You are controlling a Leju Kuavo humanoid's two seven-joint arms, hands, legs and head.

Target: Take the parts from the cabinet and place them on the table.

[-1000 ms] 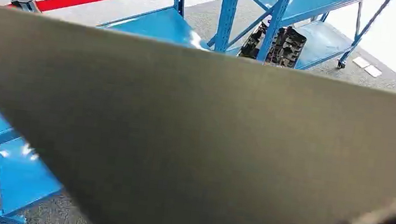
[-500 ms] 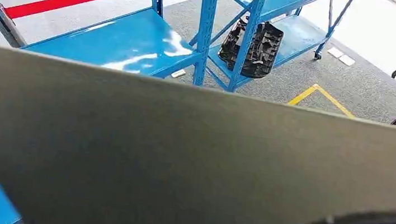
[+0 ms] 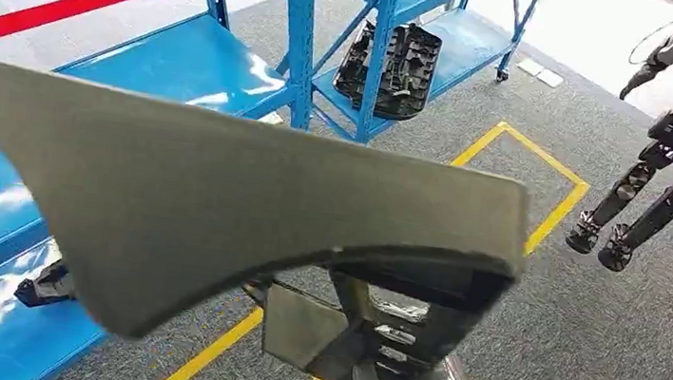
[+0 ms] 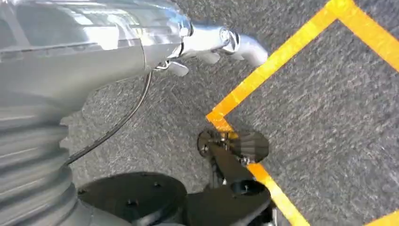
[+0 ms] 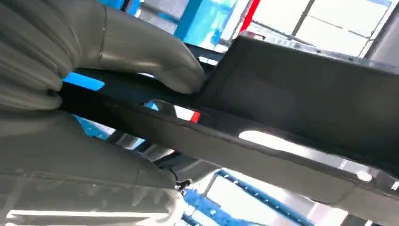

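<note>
The large grey panel part [image 3: 216,205] fills the middle of the head view and the hand that carries it shows beneath it. In the right wrist view the right hand [image 5: 94,89] grips the panel's dark edge [image 5: 263,136], thumb pressed on top, the part running out beyond the fingers. The left hand [image 4: 207,44] hangs over grey carpet with yellow floor tape [image 4: 277,75]; it is open. A black moulded part [image 3: 387,70] leans on the blue shelving [image 3: 297,42], well beyond the panel. No writing is legible.

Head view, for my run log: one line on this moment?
right hand: grips grey panel | black part: on blue shelf
</note>
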